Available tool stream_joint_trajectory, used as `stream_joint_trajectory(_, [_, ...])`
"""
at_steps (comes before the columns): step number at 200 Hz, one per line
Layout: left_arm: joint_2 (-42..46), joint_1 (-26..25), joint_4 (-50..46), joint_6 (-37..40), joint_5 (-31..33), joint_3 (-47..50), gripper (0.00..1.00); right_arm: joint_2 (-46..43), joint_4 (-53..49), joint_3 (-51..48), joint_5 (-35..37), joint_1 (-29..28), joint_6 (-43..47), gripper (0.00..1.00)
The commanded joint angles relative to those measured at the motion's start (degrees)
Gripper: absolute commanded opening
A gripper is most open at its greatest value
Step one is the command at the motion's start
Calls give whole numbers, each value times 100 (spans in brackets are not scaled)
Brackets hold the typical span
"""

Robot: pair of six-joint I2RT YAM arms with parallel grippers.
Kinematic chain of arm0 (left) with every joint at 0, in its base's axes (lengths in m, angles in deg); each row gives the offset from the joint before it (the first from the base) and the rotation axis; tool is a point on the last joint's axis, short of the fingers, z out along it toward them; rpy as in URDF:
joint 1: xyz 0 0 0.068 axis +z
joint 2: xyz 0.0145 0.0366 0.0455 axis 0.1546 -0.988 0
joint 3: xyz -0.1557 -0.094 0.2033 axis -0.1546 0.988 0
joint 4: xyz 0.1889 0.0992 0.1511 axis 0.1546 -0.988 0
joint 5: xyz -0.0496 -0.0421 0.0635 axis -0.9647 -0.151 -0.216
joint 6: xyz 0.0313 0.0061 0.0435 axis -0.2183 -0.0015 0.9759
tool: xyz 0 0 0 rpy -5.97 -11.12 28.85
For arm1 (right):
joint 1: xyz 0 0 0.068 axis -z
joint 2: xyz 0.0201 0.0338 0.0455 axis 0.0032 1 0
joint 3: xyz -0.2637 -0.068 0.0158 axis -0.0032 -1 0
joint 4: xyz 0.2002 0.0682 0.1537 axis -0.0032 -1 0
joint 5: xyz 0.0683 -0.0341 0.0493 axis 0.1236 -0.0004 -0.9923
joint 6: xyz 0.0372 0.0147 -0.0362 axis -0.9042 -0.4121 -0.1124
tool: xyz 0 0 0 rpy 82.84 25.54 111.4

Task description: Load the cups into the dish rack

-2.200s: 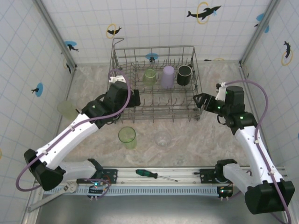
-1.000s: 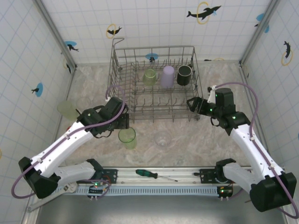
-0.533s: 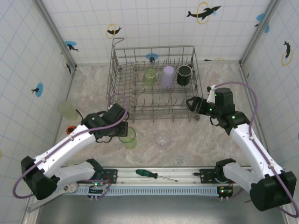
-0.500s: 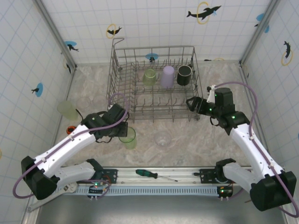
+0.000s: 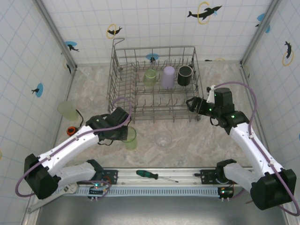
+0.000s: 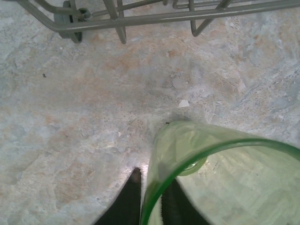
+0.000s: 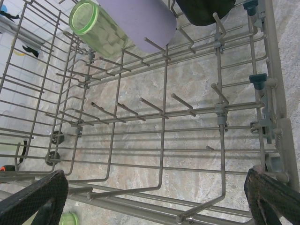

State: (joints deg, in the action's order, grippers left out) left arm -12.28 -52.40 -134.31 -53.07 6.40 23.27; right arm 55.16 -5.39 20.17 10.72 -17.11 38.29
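**Item: translucent green plastic tumbler** (image 5: 129, 138). Stood upright, mouth up, on the surface just before the front rail of the large grey wire dish rack (image 5: 114, 79); not yet loaded.

**Left end effector** (image 6: 151, 200). Set over the tumbler's near rim, one fingertip (image 6: 132, 194) outside the wall and the other seen through it from inside. The gap is narrow and appears closed on the wall, a rim pinch judged suited to lifting the tumbler over the rack's side.

**Right end effector** (image 7: 153, 199). Held spread wide and empty at the rack's right front corner, looking along the vacant tine rows; judged to be waiting.

**Already racked, back row.** A green tumbler (image 5: 150, 76), a lilac tumbler (image 5: 168, 76) and a black mug (image 5: 184, 75) are leaned on the tines, presumably for draining.

**Awaiting loading.** A clear tumbler (image 5: 163, 138) lies near the first; a pale green tumbler (image 5: 67, 110) stands by the left wall.

**Surface** (image 5: 206, 145). Mottled beige, stone-patterned. A green-handled screwdriver (image 5: 147, 175) is laid on the near rail.

**Room.** White tiled walls (image 5: 154, 18) carry dolphin stickers.
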Motion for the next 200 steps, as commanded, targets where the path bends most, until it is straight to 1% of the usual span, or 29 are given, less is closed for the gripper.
stream_joint_trajectory(1, [-160, -26, -7, 134, 30, -160, 0, -78, 161, 8, -2, -52, 1, 100])
stream_joint_trajectory(29, [-343, -26, -109, 191, 52, -509, 0, -101, 45, 108, 22, -49, 71, 100])
stream_joint_trajectory(43, [-379, -26, -109, 191, 31, -531, 0, -118, 0, 140, 43, -54, 115, 100])
stream_joint_trajectory(50, [-392, -26, -117, 192, 6, -778, 0, -117, -11, 148, 44, -51, 125, 100])
stream_joint_trajectory(143, [-643, -31, -698, 304, 194, -2038, 0, -106, 64, 129, 5, -50, 99, 100])
stream_joint_trajectory(200, [-685, -27, -755, 347, 203, -2407, 0, -150, 178, -30, -26, -54, 16, 100])
